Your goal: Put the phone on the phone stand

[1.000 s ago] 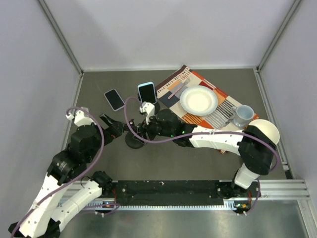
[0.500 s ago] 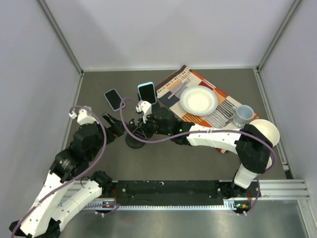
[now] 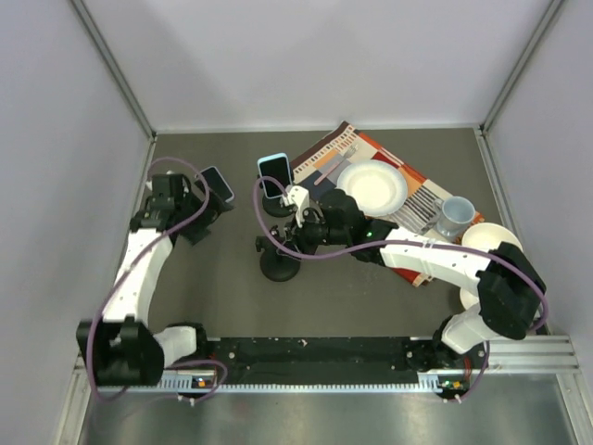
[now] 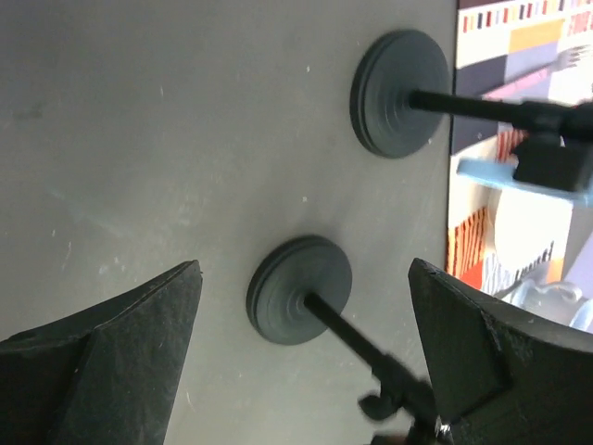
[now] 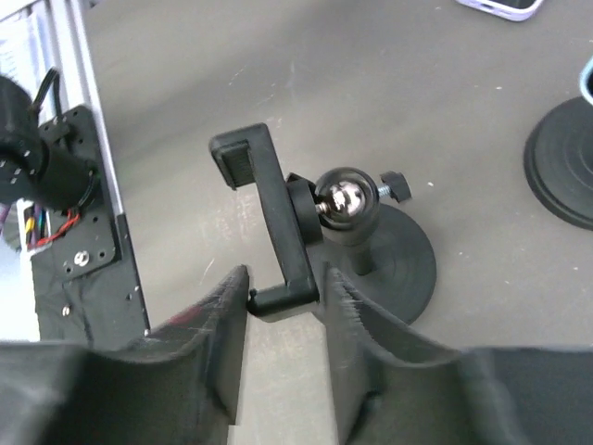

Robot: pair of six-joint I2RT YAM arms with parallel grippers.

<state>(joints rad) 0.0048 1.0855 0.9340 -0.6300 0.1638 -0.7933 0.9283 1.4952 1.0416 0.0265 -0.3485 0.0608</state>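
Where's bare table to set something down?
Bare table between empty stand and near rail; also left of that stand. Crowded: placemat with plate and mug; right gripper grips that stand.

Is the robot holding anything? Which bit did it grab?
The right gripper pinches the empty stand by the bottom end of its clamp. The left gripper is open and holds nothing.

Black phone stand [image 5: 285, 232], light-blue mounted phone [image 3: 273, 173], striped orange-grey mat [image 3: 347, 144], white plate [image 3: 372, 187].
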